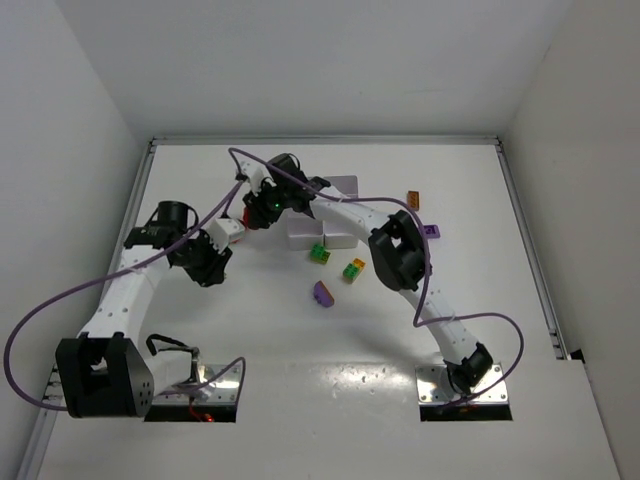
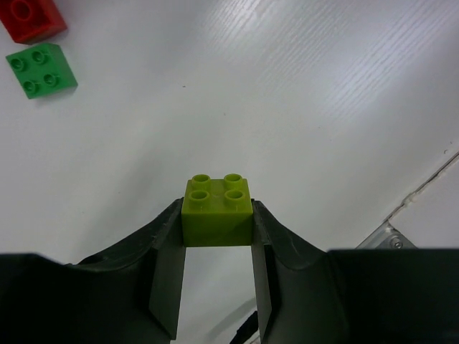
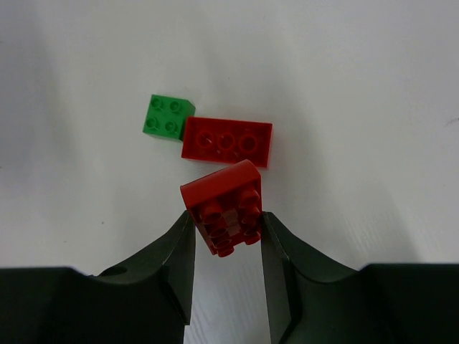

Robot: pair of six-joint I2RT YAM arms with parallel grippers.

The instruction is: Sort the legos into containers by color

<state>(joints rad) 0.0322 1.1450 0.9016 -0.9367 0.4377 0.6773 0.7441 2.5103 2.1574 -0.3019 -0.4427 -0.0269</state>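
While pinched between left fingers (image 2: 166, 240), glossy lime 4-stud brick (image 2: 217, 211); right fingers (image 3: 181, 247) tight around tilted red brick (image 3: 224, 195).

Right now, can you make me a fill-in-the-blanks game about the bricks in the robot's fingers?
The left fingers pinch a lime brick showing ____ studs on top.
The tilted brick between the right fingers is coloured ____.
On the table, the small brick right beside the long red brick is ____.
Missing words: four; red; green.
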